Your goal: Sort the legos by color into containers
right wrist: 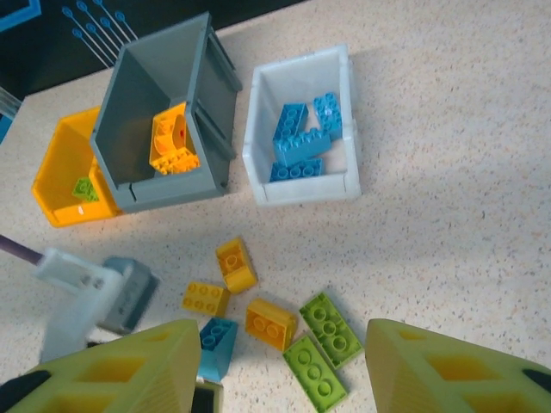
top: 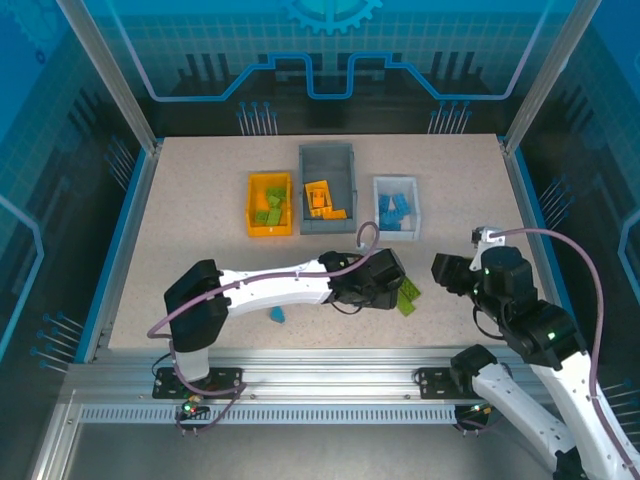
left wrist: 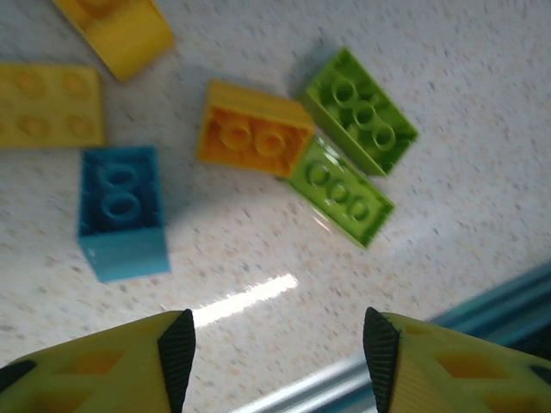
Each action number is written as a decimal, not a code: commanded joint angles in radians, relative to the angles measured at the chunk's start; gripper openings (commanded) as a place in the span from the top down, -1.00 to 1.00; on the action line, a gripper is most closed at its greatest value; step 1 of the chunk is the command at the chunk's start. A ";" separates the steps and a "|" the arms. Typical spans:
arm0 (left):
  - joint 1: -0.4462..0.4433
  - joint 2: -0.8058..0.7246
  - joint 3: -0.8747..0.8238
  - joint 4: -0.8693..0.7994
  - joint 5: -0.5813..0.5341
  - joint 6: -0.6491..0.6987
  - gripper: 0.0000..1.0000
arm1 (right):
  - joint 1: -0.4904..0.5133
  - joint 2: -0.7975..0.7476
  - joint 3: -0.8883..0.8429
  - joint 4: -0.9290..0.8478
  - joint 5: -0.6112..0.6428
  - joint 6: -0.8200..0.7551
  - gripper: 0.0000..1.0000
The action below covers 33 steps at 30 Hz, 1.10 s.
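Observation:
A loose cluster of legos lies on the table: two lime green [left wrist: 360, 112] [left wrist: 340, 191], an orange one [left wrist: 256, 129], a blue one [left wrist: 120, 206] and two yellow [left wrist: 50, 105] [left wrist: 116, 30]. My left gripper [left wrist: 277, 353] hovers open just short of them, nothing between its fingers; from above it [top: 392, 275] covers most of the cluster. My right gripper [right wrist: 280, 366] [top: 447, 272] is open to the right of the same legos, with the green pair [right wrist: 329, 325] between its fingers' lines. The containers stand behind: yellow-orange [top: 270, 228], dark grey [top: 328, 160] and white [top: 397, 232].
A single blue lego [top: 277, 315] lies near the front edge, under the left arm [top: 270, 285]. The grey bin holds orange pieces [right wrist: 172, 142], the white bin blue ones [right wrist: 301, 138], the yellow-orange bin green ones [right wrist: 83, 188]. The left wrist [right wrist: 86, 297] shows beside the cluster.

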 commanded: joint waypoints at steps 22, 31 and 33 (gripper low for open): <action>0.228 0.395 0.404 -0.202 -0.043 0.087 -0.36 | 0.017 0.042 -0.050 0.040 -0.106 0.003 -0.12; 0.226 0.438 0.400 -0.208 -0.052 0.082 -0.11 | 0.017 0.048 -0.069 0.061 -0.110 0.018 -0.12; 0.226 0.447 0.405 -0.207 -0.051 0.084 -0.02 | 0.017 0.050 -0.069 0.063 -0.112 0.020 -0.12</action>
